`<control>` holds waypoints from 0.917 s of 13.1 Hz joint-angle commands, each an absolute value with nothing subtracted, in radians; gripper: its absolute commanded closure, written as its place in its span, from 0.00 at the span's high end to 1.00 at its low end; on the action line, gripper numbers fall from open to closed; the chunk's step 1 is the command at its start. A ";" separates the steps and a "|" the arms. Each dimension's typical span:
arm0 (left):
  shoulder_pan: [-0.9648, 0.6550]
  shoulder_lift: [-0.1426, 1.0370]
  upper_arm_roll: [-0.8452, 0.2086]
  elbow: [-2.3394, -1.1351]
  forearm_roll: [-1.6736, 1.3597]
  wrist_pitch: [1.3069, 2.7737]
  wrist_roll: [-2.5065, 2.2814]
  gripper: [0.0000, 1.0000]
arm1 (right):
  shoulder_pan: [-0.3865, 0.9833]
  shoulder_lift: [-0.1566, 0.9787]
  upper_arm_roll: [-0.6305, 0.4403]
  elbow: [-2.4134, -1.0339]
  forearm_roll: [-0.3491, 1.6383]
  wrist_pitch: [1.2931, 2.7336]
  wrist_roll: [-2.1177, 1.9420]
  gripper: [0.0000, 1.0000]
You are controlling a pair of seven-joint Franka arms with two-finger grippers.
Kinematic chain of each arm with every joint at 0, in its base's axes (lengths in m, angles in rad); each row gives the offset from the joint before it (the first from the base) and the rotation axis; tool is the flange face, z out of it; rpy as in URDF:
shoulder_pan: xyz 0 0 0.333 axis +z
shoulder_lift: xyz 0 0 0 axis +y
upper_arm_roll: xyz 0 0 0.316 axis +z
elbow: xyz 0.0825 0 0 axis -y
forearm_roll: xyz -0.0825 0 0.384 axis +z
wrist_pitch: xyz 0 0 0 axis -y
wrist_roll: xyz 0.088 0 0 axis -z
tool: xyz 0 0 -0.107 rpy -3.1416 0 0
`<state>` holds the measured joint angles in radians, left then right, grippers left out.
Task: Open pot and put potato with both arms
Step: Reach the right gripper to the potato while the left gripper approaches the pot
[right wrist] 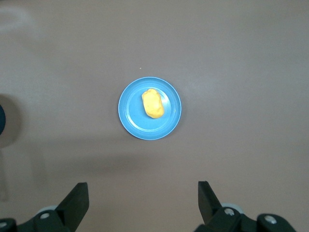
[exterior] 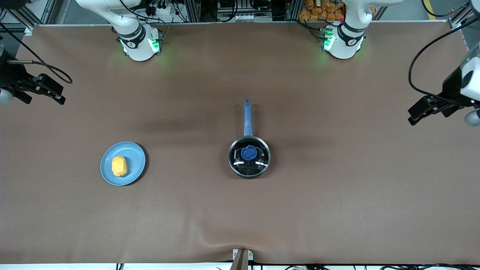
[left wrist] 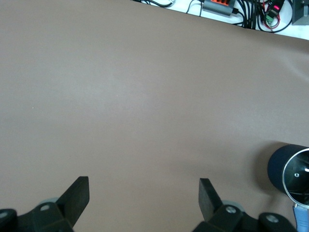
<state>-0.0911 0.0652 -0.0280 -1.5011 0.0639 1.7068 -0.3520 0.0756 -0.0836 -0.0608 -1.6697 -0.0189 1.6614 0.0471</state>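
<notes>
The black pot (exterior: 249, 157) stands at the table's middle, its clear glass lid with the blue knob (exterior: 249, 153) on it and its blue handle (exterior: 247, 118) pointing toward the robots' bases. The yellow-orange potato (exterior: 119, 166) lies on a light-blue plate (exterior: 133, 157) toward the right arm's end. My right gripper (exterior: 60, 95) is open and empty, high over that end; its wrist view (right wrist: 143, 189) looks down on the potato (right wrist: 153, 103) and plate (right wrist: 135, 121). My left gripper (exterior: 411, 115) is open and empty over the left arm's end; its wrist view (left wrist: 144, 186) shows the pot's rim (left wrist: 289, 171).
A brown cover (exterior: 337, 206) lies over the whole table. Cables and equipment line the edge by the arms' bases. A small bracket (exterior: 242, 258) sits at the table edge nearest the front camera. The two bases (exterior: 140, 45) (exterior: 343, 43) glow green.
</notes>
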 commanded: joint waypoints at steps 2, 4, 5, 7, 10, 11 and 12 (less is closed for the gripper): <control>-0.083 0.068 -0.025 -1.489 0.060 1.712 -0.342 1.00 | 0.074 -0.054 -0.058 -1.697 -0.026 1.716 0.037 1.00; -0.083 0.067 -0.025 -1.488 0.057 1.712 -0.341 1.00 | 0.075 0.001 -0.058 -1.698 -0.025 1.742 0.040 1.00; -0.080 0.067 -0.025 -1.491 0.054 1.713 -0.344 1.00 | 0.074 0.029 -0.058 -1.698 -0.023 1.776 0.040 1.00; -0.081 0.067 -0.025 -1.489 0.046 1.712 -0.351 1.00 | 0.074 0.093 -0.058 -1.697 -0.023 1.836 0.038 1.00; -0.075 0.060 -0.022 -1.491 0.008 1.704 -0.336 1.00 | 0.075 0.201 -0.057 -1.698 -0.023 1.928 0.038 1.00; -0.075 0.060 -0.023 -1.493 0.005 1.704 -0.324 1.00 | 0.075 0.239 -0.055 -1.697 -0.023 1.951 0.038 1.00; -0.089 0.066 -0.025 -1.494 0.003 1.704 -0.325 1.00 | 0.078 0.274 -0.055 -1.698 -0.023 1.986 0.037 1.00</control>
